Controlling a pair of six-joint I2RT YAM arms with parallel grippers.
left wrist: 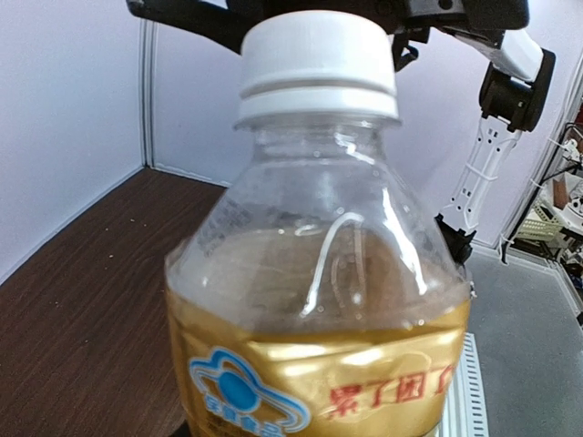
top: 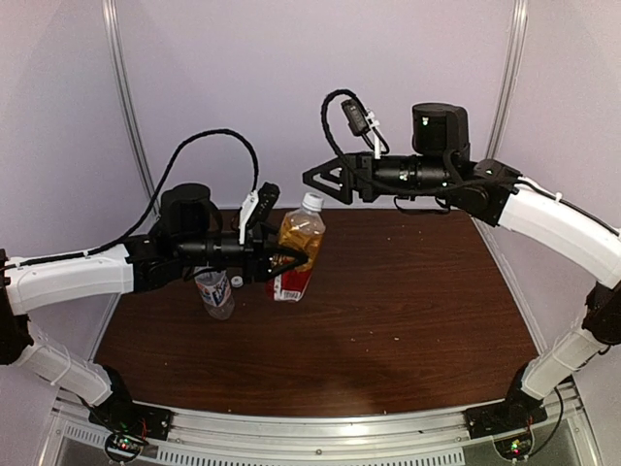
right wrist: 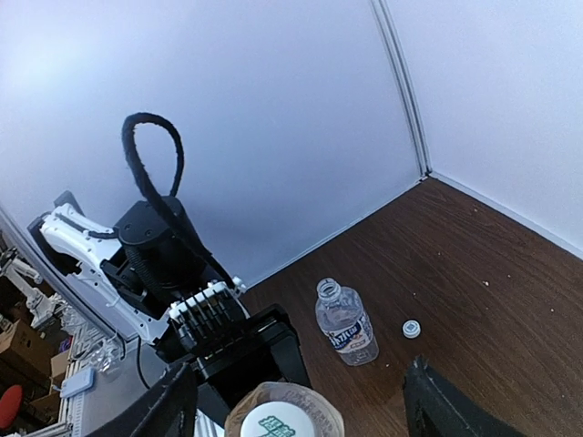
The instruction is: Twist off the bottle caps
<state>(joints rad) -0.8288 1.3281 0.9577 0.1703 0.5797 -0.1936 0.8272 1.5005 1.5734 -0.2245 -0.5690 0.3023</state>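
**Half unscrewed: one opened, one gripped**

Nearest the arm bases, a small clear plastic bottle of colourless liquid with a white-blue-red label (top: pixel 215 291) is seen standing open-necked on the dark brown wooden table (top: pixel 408 320). Its small round white plastic screw cap (top: pixel 236 282) lies near it, apart. Just beyond, a small clear plastic bottle of amber liquid with a red-yellow label (top: pixel 299 243) is clamped at its label by the left gripper (top: pixel 291 260) and tilted, its white ribbed screw cap (left wrist: pixel 319 64) on. That grip is shown only from above and in the right wrist view, since the left wrist view is filled by the bottle. Its base is held clear of the table. Farthest, the right gripper (top: pixel 315 180) is held over that cap, and its spread fingers are shown in its wrist view and from above.
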